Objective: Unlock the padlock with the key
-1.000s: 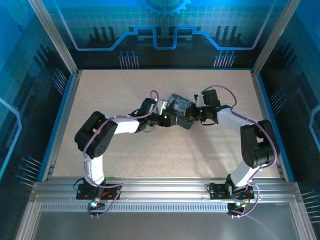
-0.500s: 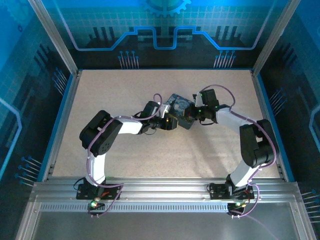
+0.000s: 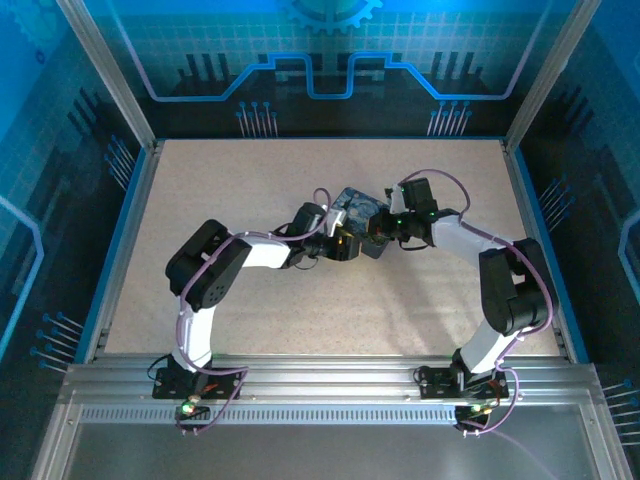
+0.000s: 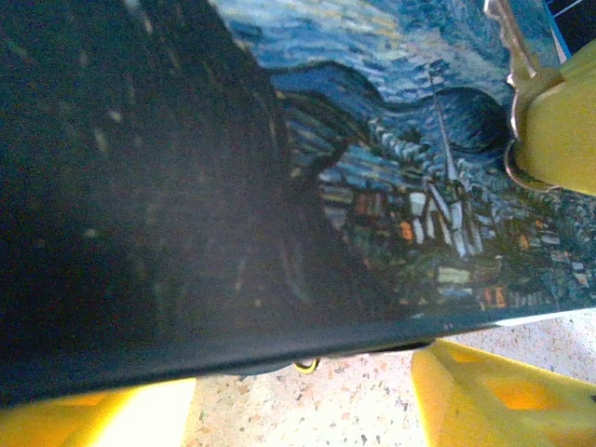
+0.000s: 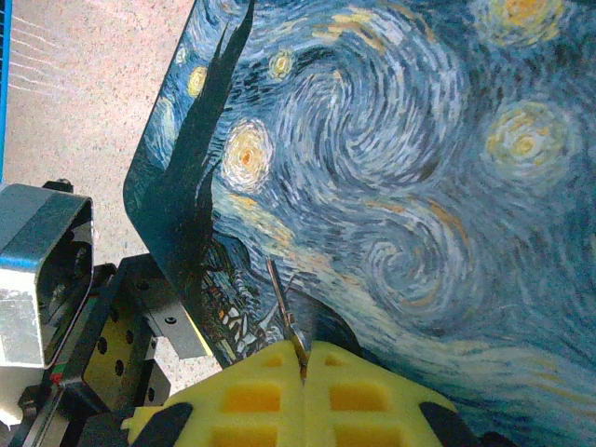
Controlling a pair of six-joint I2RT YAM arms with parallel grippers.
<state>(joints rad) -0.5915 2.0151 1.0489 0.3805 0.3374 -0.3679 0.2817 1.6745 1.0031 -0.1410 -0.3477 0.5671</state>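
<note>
Working over the desk (image 3: 250, 180) at the blue painted tin (image 3: 354, 204), with the left hand (image 4: 293, 402) spread wide at the tin's near edge, seemingly to bracket and steady it. Holding the right hand (image 5: 303, 391) pressed together on the key (image 5: 282, 303), blade jutting across the tin's lid, likely so the tip can be steered into a keyhole. Cannot place the padlock (image 4: 279, 368) with certainty: perhaps the small dark lump with a brassy loop peeking from under the tin's lower edge.
</note>
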